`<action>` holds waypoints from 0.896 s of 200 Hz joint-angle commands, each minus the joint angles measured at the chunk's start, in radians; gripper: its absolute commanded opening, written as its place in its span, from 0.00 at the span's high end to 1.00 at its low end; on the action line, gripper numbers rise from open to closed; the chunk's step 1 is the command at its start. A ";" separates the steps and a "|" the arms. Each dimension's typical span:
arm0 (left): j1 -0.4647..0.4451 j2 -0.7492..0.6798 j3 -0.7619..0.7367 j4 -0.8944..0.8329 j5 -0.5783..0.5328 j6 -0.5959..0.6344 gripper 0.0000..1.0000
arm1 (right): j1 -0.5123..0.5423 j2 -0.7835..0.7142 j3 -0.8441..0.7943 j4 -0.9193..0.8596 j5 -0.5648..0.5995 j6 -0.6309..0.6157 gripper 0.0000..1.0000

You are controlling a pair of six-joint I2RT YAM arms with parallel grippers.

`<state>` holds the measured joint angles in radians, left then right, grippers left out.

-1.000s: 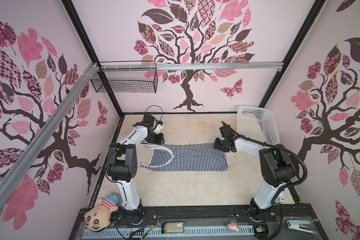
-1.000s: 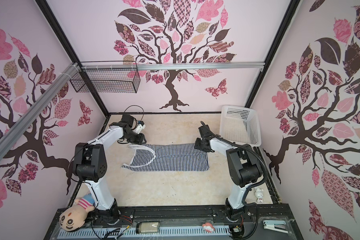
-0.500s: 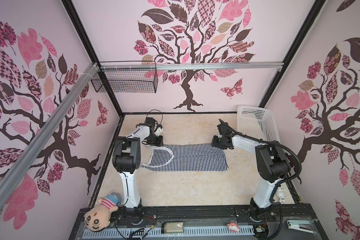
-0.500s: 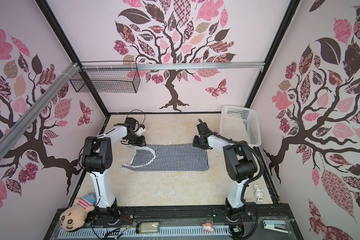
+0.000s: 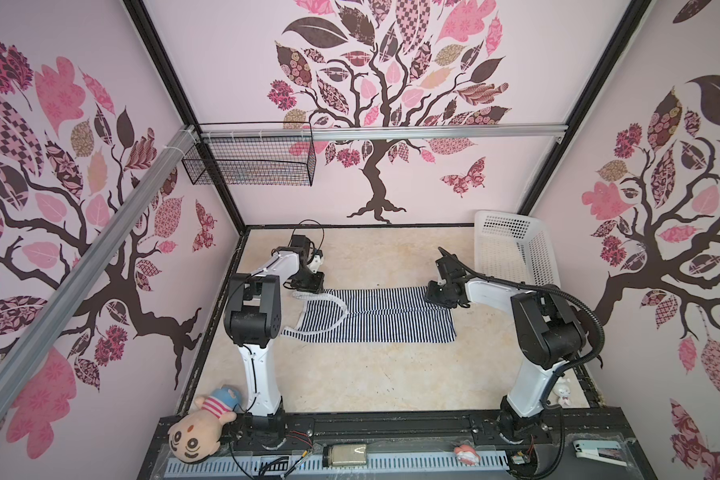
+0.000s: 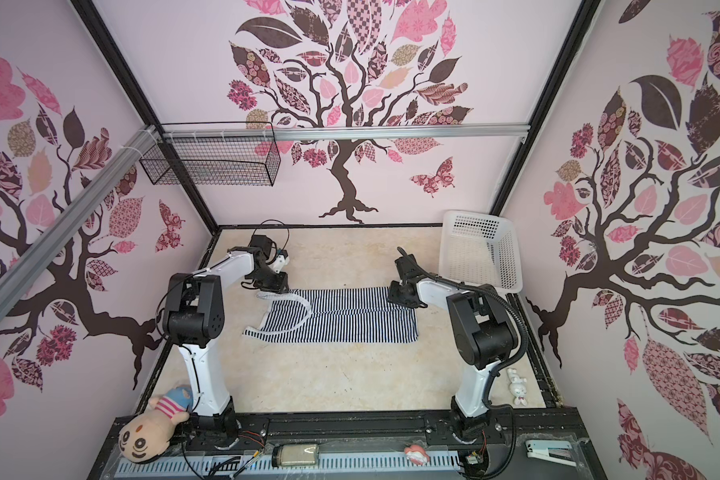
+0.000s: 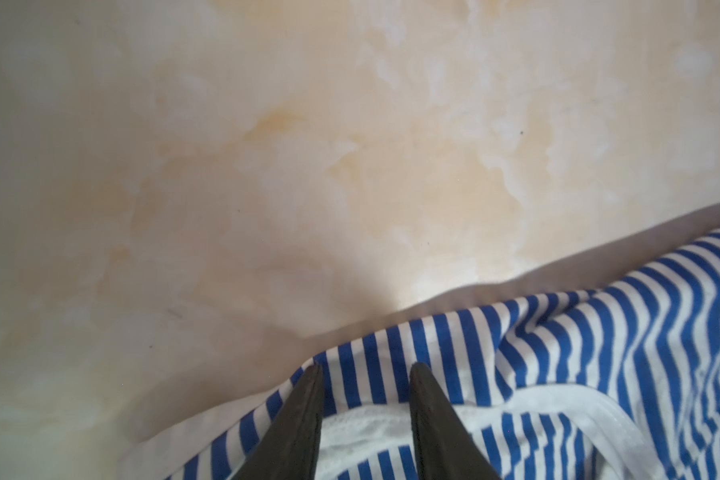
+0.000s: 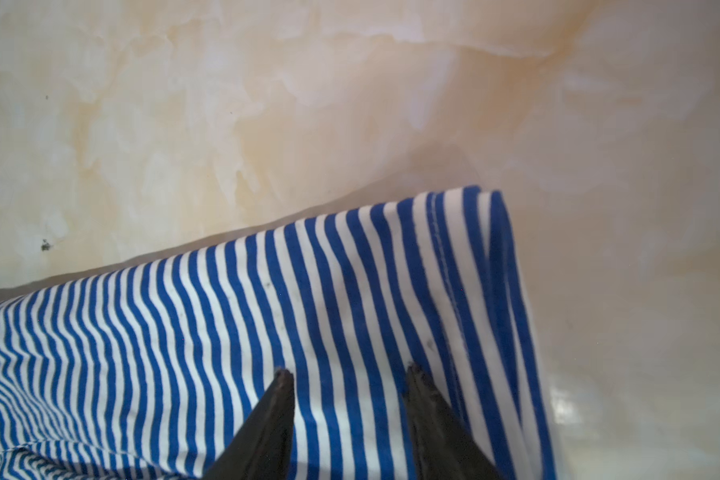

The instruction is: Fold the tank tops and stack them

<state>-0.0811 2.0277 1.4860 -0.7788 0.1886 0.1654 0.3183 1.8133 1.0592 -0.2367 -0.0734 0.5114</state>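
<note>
We see one soft sleeveless tank top (image 5: 375, 316) with thin dark-navy and white stripes, spread flat across the middle of the beige marbled tabletop (image 5: 350, 382). Its straight hem points toward the right edge and its straps toward the left edge. White edging curves around the neck and armholes at the strap end, and a faint lengthwise line runs along the body in both top views. In the wrist views the stripes look bright blue; the cloth ripples softly and its far border casts a shadow on the tabletop.

The left gripper (image 5: 308, 286) sits at the far strap corner, its dark fingers (image 7: 304, 415) a narrow way apart over the white ribbed edging. The right gripper (image 5: 435, 297) sits at the far hem corner, where the stitched hem turns over on itself. Its fingers (image 8: 433, 419) are likewise narrowly parted on the stripes. Neither one pinches the cloth.

A white perforated plastic basket (image 5: 516, 249) stands in the far right corner, well apart from the tank top.
</note>
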 commanded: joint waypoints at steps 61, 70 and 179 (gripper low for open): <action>-0.017 -0.085 -0.037 0.006 0.106 -0.029 0.61 | -0.004 -0.085 -0.052 -0.047 -0.009 -0.011 0.53; -0.019 -0.067 -0.032 0.003 0.106 -0.030 0.61 | -0.004 -0.087 -0.060 -0.041 -0.010 -0.011 0.53; -0.017 0.081 0.019 -0.020 0.009 -0.041 0.61 | 0.000 -0.081 -0.126 -0.012 -0.016 0.003 0.53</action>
<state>-0.0982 2.0483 1.4590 -0.7689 0.2497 0.1303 0.3183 1.7466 0.9665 -0.2138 -0.0902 0.5087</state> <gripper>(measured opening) 0.393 0.472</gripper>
